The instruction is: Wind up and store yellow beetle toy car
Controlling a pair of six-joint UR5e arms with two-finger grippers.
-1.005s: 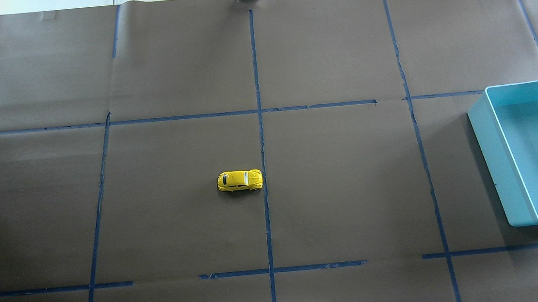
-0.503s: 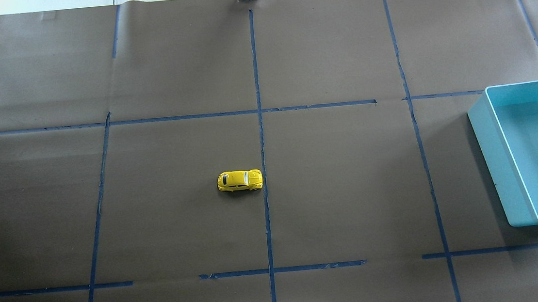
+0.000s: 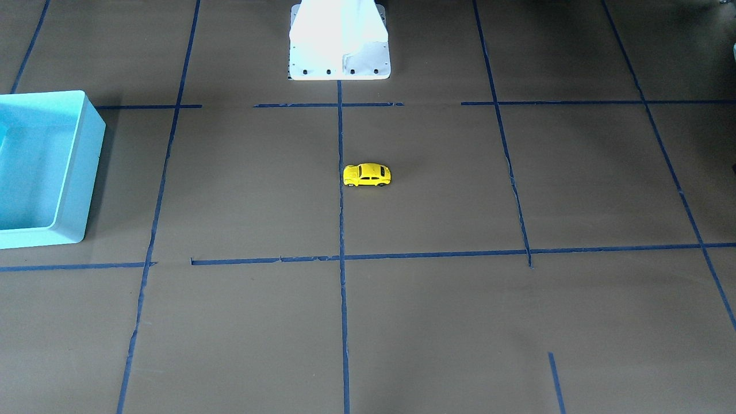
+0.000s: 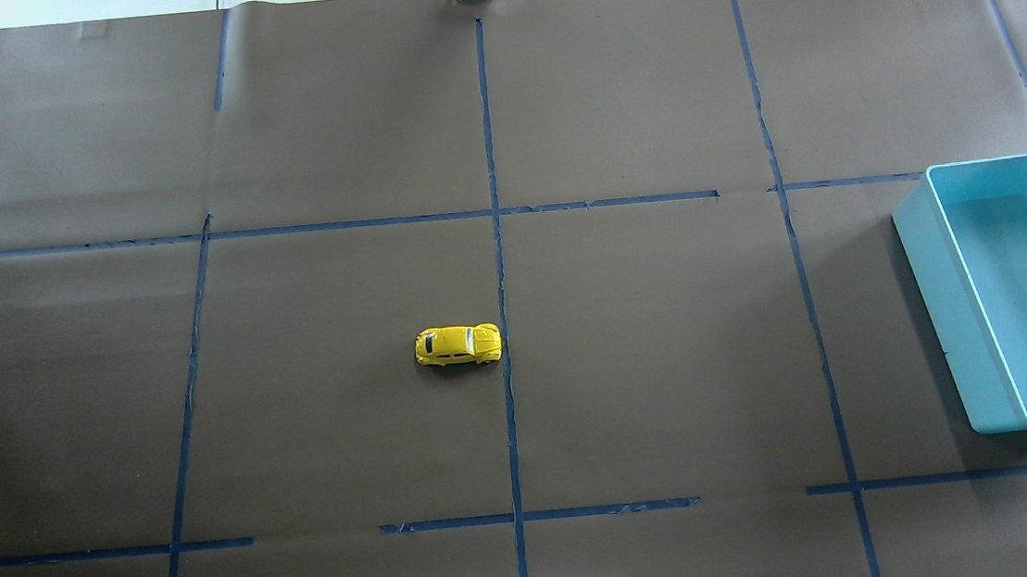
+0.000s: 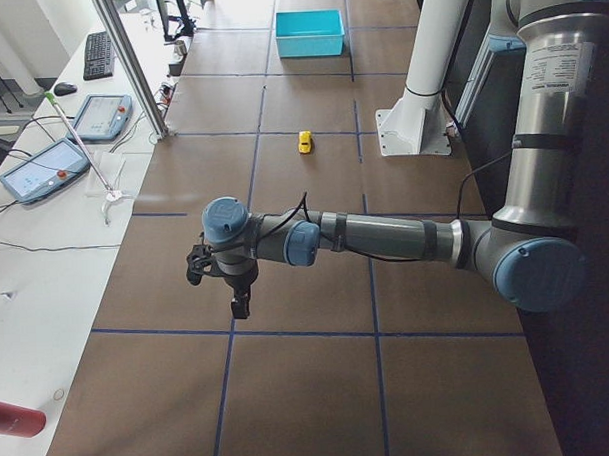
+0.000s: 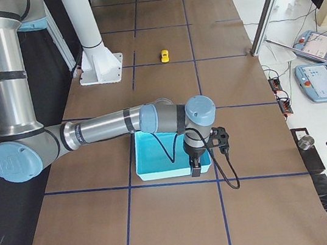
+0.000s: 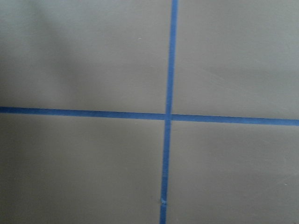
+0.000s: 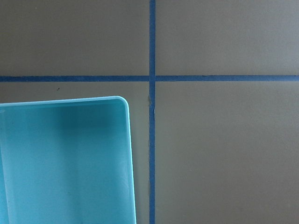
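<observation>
car: yellow beetle toy car [image 4: 458,345] stood on its wheels beside the centre tape line, untouched | turquoise bin [image 4: 943,307] well apart, probably for storing | left gripper [image 5: 237,295] far off, right gripper [image 6: 196,168] over the bin (finger state: cannot tell)
</observation>
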